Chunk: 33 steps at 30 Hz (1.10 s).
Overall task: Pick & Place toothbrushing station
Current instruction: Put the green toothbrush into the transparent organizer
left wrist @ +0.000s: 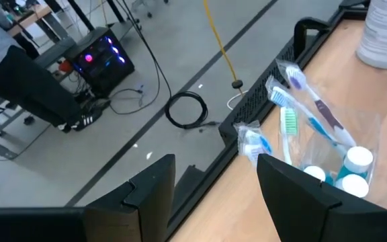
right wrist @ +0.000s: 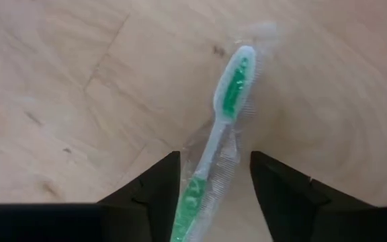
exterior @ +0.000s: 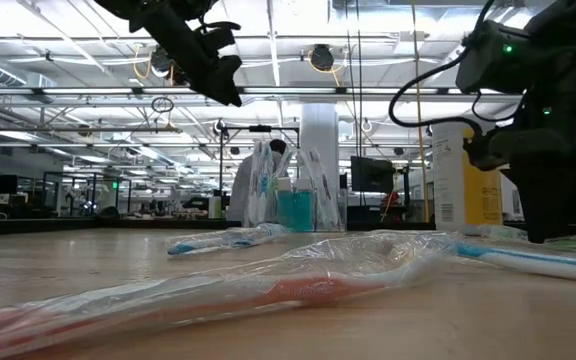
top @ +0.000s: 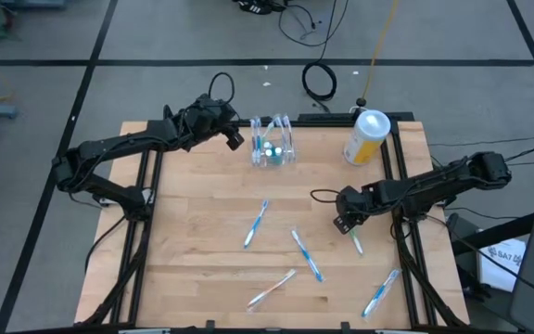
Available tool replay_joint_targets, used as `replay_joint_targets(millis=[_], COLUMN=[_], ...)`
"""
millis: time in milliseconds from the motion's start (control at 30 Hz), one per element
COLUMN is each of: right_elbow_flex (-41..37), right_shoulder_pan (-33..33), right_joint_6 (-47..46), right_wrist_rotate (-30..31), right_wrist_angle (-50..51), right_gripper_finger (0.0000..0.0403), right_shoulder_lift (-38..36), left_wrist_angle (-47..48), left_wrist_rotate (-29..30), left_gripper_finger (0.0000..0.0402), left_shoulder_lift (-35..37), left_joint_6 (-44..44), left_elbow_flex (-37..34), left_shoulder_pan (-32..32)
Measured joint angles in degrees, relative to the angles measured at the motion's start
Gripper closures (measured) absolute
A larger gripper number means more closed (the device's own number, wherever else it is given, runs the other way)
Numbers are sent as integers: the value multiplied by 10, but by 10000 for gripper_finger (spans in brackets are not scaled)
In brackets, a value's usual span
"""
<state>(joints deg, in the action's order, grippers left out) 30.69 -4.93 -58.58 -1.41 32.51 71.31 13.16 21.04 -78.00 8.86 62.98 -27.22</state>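
Near edge of counter: wrapped toothbrushes lie loose on the counter, one blue-handled toothbrush towards the middle, none yet in hand.
Right side, right gripper: low over a green toothbrush in its clear wrapper; the brush's long axis runs forward between the jaws, which stand released on either side of the handle, gripping nothing.
Far edge, toothbrushing station: clear holder, upright, already carrying several wrapped brushes; yellow canister stands well apart towards the far right corner.
Left gripper: hovering just beside the station on its left, jaws released and empty.
Judgement: the green brush lies nearest the right arm, and the station far from it, across the counter.
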Motion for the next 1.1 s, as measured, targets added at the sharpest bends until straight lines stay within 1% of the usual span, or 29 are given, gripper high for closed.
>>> replay_joint_targets(millis=[100,400,467,533,600,667,767,867,933,1067,1100], right_elbow_flex=[-3,-5,-4,-5,-5,-5,-5,-4,-4,-4,-4], right_shoulder_pan=[0,0,0,-1,-1,0,-1,-1,0,1,3], right_joint_6=[-7,-1,8,19,39,85,186,301,359,484,514], right_wrist_rotate=[1,18,16,17,33,42,44,54,58,62,72], right_wrist_angle=[3,7,-9,-34,-63,-106,-191,-298,-357,-457,-485], right_gripper_finger=[261,381,394,393,391,393,398,398,398,401,401], right_shoulder_lift=[0,-9,-20,-33,-48,-61,-71,-71,-71,-71,-70], left_wrist_angle=[1,0,0,0,0,0,0,1,1,7,9], left_wrist_rotate=[0,0,-1,-1,-1,-1,-1,-2,-2,-2,-2], left_gripper_finger=[183,183,183,183,183,183,183,183,183,183,183], left_shoulder_lift=[0,0,0,0,0,0,0,0,0,0,0], left_joint_6=[-3,-1,-1,-1,-1,-1,-1,-1,-1,-1,-1], left_elbow_flex=[0,0,0,0,0,0,0,0,0,0,0], left_shoulder_pan=[0,0,0,0,0,0,0,0,0,0,0])
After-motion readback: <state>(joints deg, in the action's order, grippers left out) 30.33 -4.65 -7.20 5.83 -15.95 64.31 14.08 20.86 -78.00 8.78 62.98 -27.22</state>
